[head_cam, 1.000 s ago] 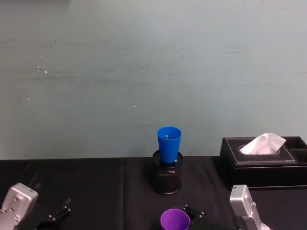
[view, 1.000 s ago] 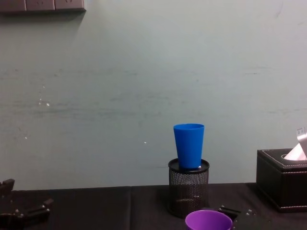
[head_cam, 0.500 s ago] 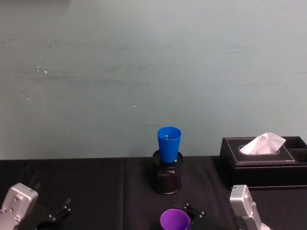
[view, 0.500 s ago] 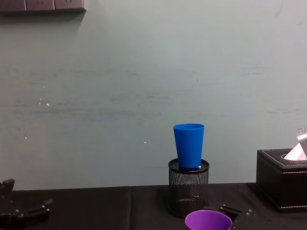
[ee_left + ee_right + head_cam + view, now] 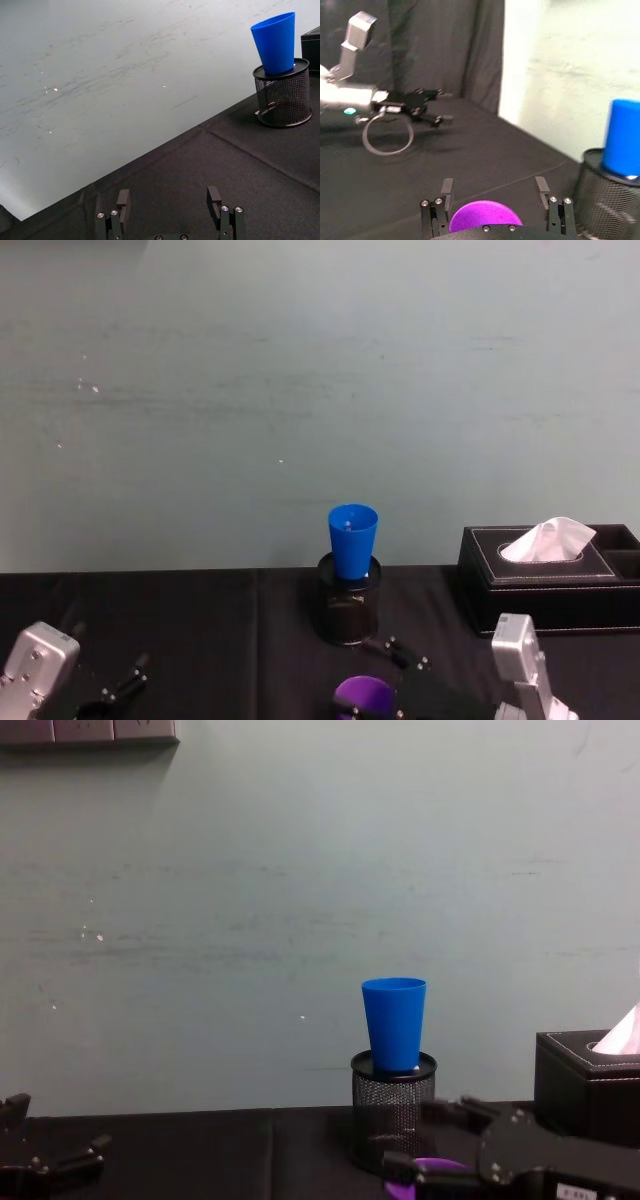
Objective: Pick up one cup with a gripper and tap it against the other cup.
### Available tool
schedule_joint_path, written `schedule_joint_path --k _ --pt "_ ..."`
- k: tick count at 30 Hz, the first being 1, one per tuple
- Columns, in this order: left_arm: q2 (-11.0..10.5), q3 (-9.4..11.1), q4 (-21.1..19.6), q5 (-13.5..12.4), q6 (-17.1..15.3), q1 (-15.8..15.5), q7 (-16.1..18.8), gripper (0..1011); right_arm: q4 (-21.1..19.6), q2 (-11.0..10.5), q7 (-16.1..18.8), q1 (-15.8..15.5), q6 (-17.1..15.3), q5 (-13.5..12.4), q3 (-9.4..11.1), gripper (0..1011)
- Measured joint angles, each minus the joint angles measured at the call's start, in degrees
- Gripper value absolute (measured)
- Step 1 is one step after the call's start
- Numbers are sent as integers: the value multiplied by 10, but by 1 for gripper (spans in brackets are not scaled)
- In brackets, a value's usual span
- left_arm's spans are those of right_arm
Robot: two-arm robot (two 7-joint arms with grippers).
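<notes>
Right gripper brackets the purple cup, with the blue cup at its 12 o'clock.

On the black table, the right gripper is at the front centre, its fingers spread wide to either side of the purple cup; the wrist view shows a gap on both sides, so no grip on it can be seen. The blue cup stands upright on top of the upturned black wire-mesh pen holder, directly beyond the purple cup and apart from it. A black tissue box with a white tissue sits at about 2 o'clock from the holder. The left gripper rests low at roughly 8 o'clock from the holder, well apart from both cups, fingers spread with nothing between them.
</notes>
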State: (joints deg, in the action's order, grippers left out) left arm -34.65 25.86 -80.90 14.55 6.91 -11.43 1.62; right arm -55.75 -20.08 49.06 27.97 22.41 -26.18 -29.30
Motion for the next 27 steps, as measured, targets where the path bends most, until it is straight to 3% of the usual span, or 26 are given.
schedule_joint_path --k 3,5,10,12,15,16,21,27 --pt "0 0 0 0 0 0 0 1000 -8 1 -22 -6 7 2 9 1003" --pt "0 0 0 0 0 0 0 1000 -21 2 -55 -15 14 12 20 1003" --pt "0 0 0 0 0 0 0 1000 -52 7 -169 -45 18 51 54 1003" --pt "0 0 0 0 0 0 0 1000 -58 9 -198 -51 18 62 61 1003" --pt "0 0 0 0 0 0 0 1000 -73 16 -277 -69 12 98 79 1003" --pt "0 0 0 0 0 0 0 1000 -73 16 -277 -69 12 98 79 1003" --pt "0 0 0 0 0 0 0 1000 -90 34 -377 -89 -44 131 106 1002" --pt "0 0 0 0 0 0 0 1000 -96 51 -420 -97 -88 139 123 1003"
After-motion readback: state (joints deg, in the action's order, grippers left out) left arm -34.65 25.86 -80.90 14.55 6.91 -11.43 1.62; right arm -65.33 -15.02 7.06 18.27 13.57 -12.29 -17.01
